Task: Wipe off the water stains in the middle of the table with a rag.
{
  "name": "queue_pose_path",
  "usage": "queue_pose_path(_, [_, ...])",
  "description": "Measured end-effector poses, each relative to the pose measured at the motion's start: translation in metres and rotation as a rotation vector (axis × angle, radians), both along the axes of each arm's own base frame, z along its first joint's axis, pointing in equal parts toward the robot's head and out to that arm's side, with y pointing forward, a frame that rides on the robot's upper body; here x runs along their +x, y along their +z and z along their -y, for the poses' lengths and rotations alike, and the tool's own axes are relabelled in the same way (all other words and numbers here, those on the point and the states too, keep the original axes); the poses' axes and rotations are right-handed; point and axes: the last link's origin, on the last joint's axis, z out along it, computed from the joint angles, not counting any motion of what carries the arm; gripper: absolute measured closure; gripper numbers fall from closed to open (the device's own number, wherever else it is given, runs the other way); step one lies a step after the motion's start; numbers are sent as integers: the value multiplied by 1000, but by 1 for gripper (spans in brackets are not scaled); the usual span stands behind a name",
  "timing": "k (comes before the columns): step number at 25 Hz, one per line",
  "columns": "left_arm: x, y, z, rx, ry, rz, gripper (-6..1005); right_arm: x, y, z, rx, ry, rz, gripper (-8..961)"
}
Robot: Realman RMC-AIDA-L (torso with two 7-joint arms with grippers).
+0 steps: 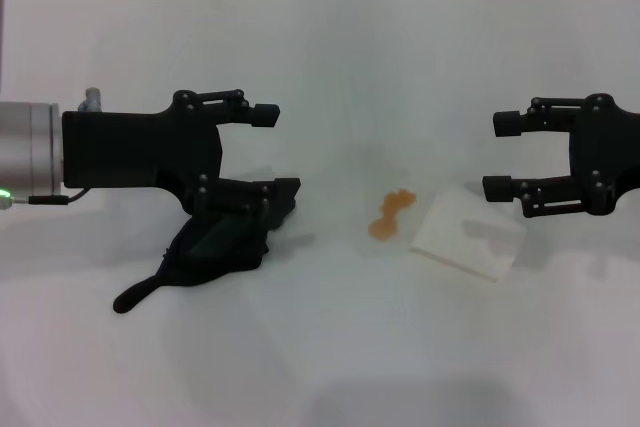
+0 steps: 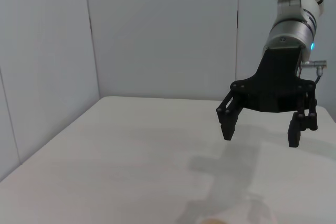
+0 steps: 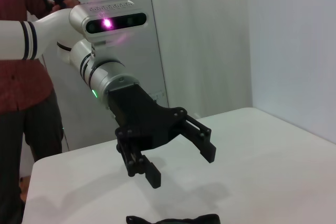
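The rag [image 1: 215,252] is a black crumpled cloth with a thin tail, lying on the white table [image 1: 330,347] at the left. My left gripper [image 1: 275,152] is open and empty, and its lower finger overlaps the rag's far edge in the head view. The right wrist view shows this gripper [image 3: 181,163] hovering above the rag [image 3: 173,219], apart from it. The water stains [image 1: 392,214] form a small orange-brown puddle in the middle of the table. My right gripper [image 1: 497,155] is open and empty at the right, above the table; it also shows in the left wrist view [image 2: 262,129].
A flat white square sheet [image 1: 468,234] lies just right of the puddle, below the right gripper. Grey wall panels [image 2: 157,35] stand behind the table. A person in a red shirt [image 3: 21,24] stands beyond the table's left side.
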Motion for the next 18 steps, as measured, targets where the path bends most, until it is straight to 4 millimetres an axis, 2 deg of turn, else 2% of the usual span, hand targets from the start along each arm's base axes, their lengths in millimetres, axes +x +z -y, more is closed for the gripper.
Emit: queue_pose_path(18, [0, 0, 0, -2, 0, 0, 151, -1, 0, 0, 4, 2, -7, 176])
